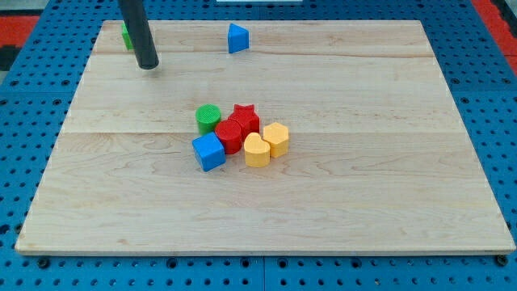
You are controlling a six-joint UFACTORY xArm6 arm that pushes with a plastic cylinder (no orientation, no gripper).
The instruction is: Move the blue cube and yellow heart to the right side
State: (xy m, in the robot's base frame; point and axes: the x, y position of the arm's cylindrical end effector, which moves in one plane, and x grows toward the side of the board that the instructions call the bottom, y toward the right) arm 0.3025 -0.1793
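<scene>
The blue cube [209,151] lies near the board's middle, at the lower left of a tight cluster. The yellow heart [256,150] lies at the cluster's lower right, touching a second yellow block, a hexagon [276,138]. A red round block [229,135] sits between the cube and the heart. My tip [148,66] rests on the board at the view's upper left, far from the cluster.
A green cylinder [208,118] and a red star [245,118] form the cluster's top. A blue triangular block [237,38] lies near the top edge. A green block [127,35] is half hidden behind the rod. The wooden board [388,162] lies on a blue pegboard.
</scene>
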